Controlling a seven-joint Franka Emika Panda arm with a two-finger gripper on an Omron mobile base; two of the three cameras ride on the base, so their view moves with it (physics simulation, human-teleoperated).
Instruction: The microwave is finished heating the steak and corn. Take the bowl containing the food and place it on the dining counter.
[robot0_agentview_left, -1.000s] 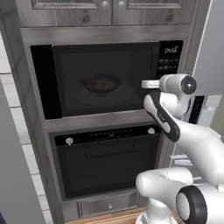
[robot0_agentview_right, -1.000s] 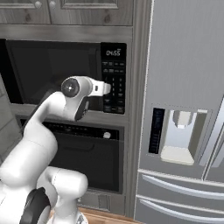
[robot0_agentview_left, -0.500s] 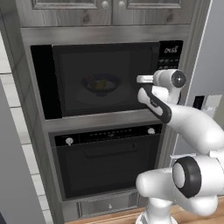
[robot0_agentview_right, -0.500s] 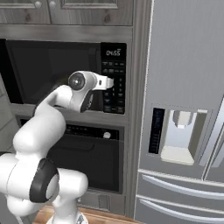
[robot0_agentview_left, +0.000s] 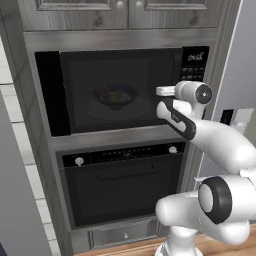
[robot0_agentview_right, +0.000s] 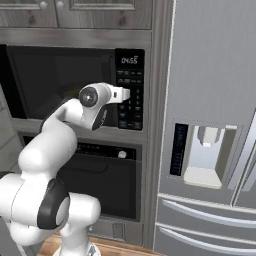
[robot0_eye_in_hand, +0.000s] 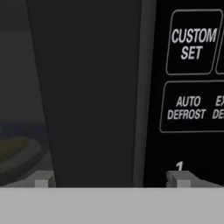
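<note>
The fingertips (robot0_eye_in_hand: 43, 179) stand spread wide, one at each lower corner of the hand view, with nothing between them. The left tip sits in front of the dark glass; the right tip sits in front of the keypad (robot0_eye_in_hand: 192, 74), just below the "AUTO DEFROST" key. Between the two tips runs the vertical black handle (robot0_eye_in_hand: 87, 92) of the microwave, so the open jaws straddle it. Whether the tips touch the door cannot be told.

The gripper (robot0_agentview_left: 161, 91) points at the right edge of the microwave (robot0_agentview_left: 120, 90) door, close to the seam between glass and keypad. In the right base view the gripper (robot0_agentview_right: 126, 93) lies level against the keypad column, under the lit clock display (robot0_agentview_right: 129, 60).

The microwave door is closed. Behind its glass the bowl (robot0_agentview_left: 116, 96) rests on the floor of the cavity, roughly centred. Inside it a yellow shape, the corn (robot0_agentview_left: 115, 95), lies beside a reddish one, the steak (robot0_agentview_left: 103, 93); both are dimmed by the glass. In the hand view a blue rim and a yellow blur show at the lower left through the glass.

Below the microwave is the oven (robot0_agentview_left: 120, 185), door closed, with a horizontal handle and two knobs. Above are grey wood cabinets (robot0_agentview_left: 125, 6). To the right stands the steel refrigerator (robot0_agentview_right: 210, 125) with its dispenser recess.
</note>
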